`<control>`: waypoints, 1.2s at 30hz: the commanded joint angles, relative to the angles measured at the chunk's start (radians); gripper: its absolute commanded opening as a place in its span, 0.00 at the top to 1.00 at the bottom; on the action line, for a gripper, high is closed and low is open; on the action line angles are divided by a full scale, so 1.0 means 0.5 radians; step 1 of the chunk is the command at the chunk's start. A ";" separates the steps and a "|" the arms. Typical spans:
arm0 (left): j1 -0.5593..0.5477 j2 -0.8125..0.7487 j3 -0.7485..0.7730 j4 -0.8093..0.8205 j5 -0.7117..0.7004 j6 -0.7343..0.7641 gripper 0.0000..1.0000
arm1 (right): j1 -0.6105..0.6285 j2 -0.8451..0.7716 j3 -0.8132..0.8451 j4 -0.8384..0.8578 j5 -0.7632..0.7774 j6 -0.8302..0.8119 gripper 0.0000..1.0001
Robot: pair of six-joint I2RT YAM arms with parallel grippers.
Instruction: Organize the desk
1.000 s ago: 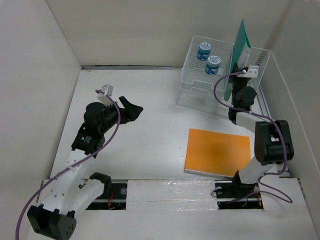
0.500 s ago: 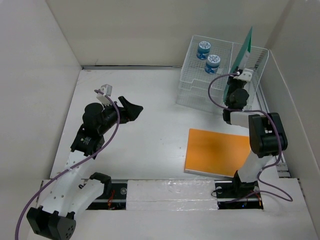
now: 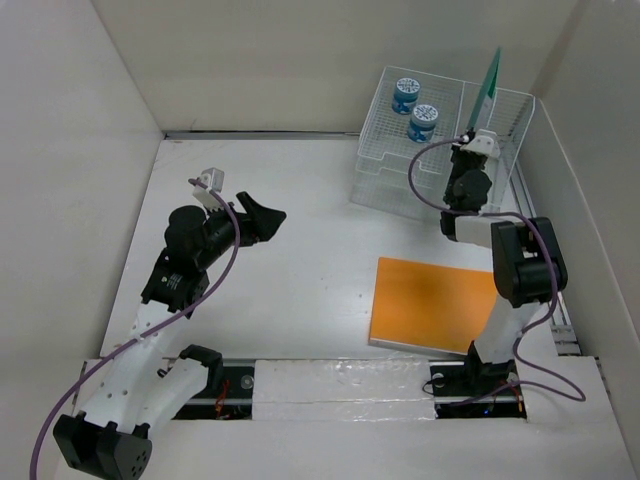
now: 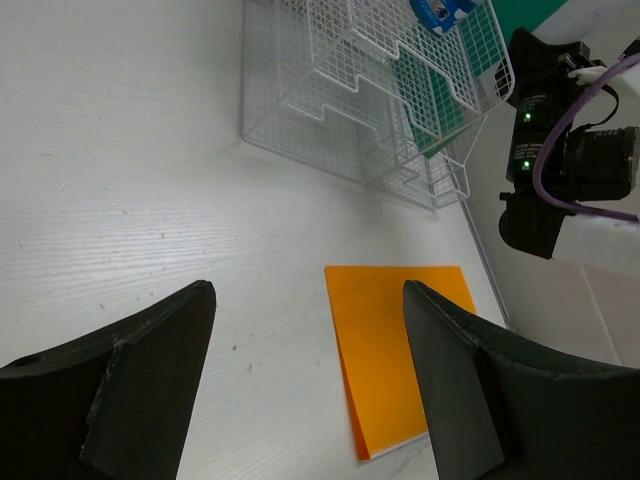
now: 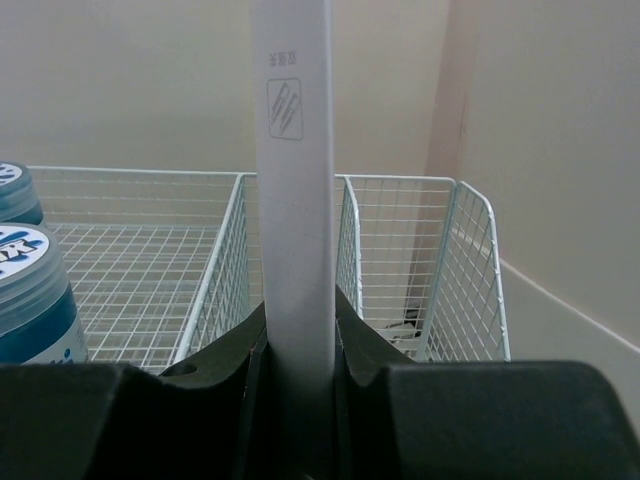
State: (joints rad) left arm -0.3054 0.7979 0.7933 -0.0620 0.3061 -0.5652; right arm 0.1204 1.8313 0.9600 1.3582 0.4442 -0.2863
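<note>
Overhead, we see the desk (image 3: 300, 270) filling the middle of the frame, a white tabletop walled by beige panels. At its upper right stands the wire rack (image 3: 385, 165), with two blue jars (image 3: 405, 96) in its left compartment. Our right gripper (image 3: 478, 142) reaches to the rack's right compartment with its jaws clamped on the green book (image 3: 490, 78), which stands upright and nearly edge-on above the mesh. In the right wrist view the book's white spine (image 5: 293, 150) rises straight up between the two fingers (image 5: 350, 340), pinched on both sides, with the rack's wire walls behind it. Our left gripper (image 3: 262, 218) hangs over the desk's left middle, jaws spread wide and holding nothing. In its wrist view tabletop and part of an orange notebook show between the fingers. The orange notebook (image 3: 436, 305) lies flat on the desk at lower right, well apart from the left gripper and near the right arm's base.
</note>
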 commanded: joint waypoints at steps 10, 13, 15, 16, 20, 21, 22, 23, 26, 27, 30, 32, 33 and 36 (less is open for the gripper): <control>0.034 0.000 -0.013 0.109 0.059 0.023 0.29 | 0.158 -0.128 -0.275 0.778 0.210 0.014 0.61; 0.034 -0.016 -0.013 0.096 0.057 0.029 0.29 | 0.177 -0.211 -0.300 0.628 0.265 0.134 0.44; 0.034 -0.034 -0.019 0.084 0.044 0.029 0.29 | 0.201 -0.257 -0.297 0.487 0.296 0.192 0.32; 0.034 -0.052 -0.025 0.075 0.044 0.032 0.29 | 0.222 -0.272 -0.315 0.456 0.314 0.195 0.28; 0.034 -0.089 -0.031 0.078 0.072 0.026 0.29 | 0.275 -0.553 -0.358 0.096 0.363 0.265 0.06; 0.034 -0.089 -0.031 0.078 0.075 0.026 0.29 | 0.275 -0.555 -0.358 0.094 0.363 0.266 0.06; 0.034 -0.089 -0.031 0.078 0.081 0.023 0.29 | 0.275 -0.603 -0.331 -0.107 0.348 0.302 0.02; 0.034 -0.089 -0.034 0.078 0.090 0.023 0.29 | 0.229 -0.665 -0.313 -0.206 0.321 0.385 0.00; 0.034 -0.099 -0.037 0.090 0.112 0.020 0.29 | 0.155 -0.858 -0.202 -0.626 0.262 0.551 0.00; 0.034 -0.108 -0.037 0.093 0.115 0.014 0.29 | 0.131 -0.919 -0.156 -0.746 0.192 0.569 0.00; 0.034 -0.123 -0.037 0.106 0.124 0.011 0.29 | 0.094 -0.978 0.031 -1.166 0.170 0.686 0.00; 0.034 -0.129 -0.037 0.103 0.124 0.007 0.29 | 0.066 -1.015 0.159 -1.522 0.143 0.741 0.00; 0.034 -0.138 -0.037 0.106 0.121 0.007 0.29 | 0.021 -1.015 0.321 -1.672 0.085 0.769 0.00; 0.034 -0.151 -0.028 0.106 0.112 0.011 0.29 | -0.075 -0.929 0.817 -2.414 -0.197 0.858 0.00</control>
State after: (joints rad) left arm -0.2928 0.7425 0.7784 -0.0490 0.3477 -0.5652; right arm 0.1226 1.3487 1.1542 0.5438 0.4835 0.0685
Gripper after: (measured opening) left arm 0.708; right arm 0.999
